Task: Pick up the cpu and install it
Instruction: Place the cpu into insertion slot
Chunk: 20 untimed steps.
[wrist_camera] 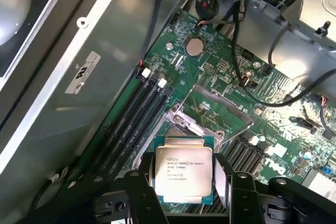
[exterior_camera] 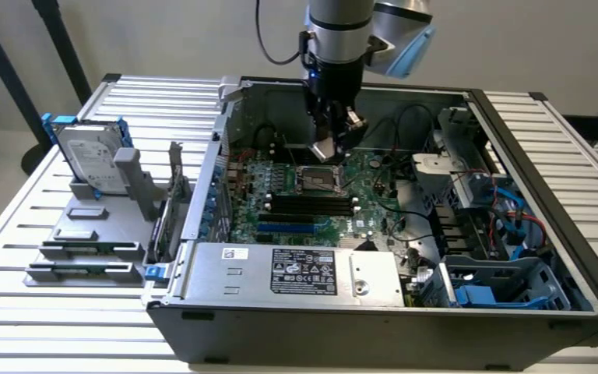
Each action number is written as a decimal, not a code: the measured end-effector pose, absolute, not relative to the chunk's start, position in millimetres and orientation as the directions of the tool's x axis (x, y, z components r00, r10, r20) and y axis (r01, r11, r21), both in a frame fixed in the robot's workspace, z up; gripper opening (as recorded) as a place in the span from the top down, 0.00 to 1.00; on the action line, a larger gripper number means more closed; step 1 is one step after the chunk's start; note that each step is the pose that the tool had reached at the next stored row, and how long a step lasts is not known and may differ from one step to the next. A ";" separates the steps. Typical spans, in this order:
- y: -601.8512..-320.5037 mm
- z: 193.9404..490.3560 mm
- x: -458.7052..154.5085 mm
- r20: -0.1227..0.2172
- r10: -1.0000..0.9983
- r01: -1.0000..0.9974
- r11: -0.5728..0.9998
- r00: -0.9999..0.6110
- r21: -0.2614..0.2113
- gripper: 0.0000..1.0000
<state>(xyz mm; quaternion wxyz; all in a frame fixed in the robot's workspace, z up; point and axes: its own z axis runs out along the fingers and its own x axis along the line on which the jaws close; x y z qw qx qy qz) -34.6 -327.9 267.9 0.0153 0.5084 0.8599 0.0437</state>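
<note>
The claw (wrist_camera: pixel 185 188) grips the cpu (wrist_camera: pixel 184 167) by two opposite edges, jaws set wide, above the socket (exterior_camera: pixel 318 181) near the middle of the motherboard (exterior_camera: pixel 367 204).

The cpu (wrist_camera: pixel 184 167), a small flat square chip with a silver-grey metal top plate carrying lines of fine dark print and a thin green rim, is gripped at two opposite edges between the black fingers (wrist_camera: pixel 142 191) of the gripper (wrist_camera: pixel 186 191). It is held aloft at the fingertips, its lid facing back toward the wrist.
</note>
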 end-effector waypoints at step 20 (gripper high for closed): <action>-327.9 253.2 -34.7 0.024 0.989 0.987 0.143 -0.145 0.070 0.45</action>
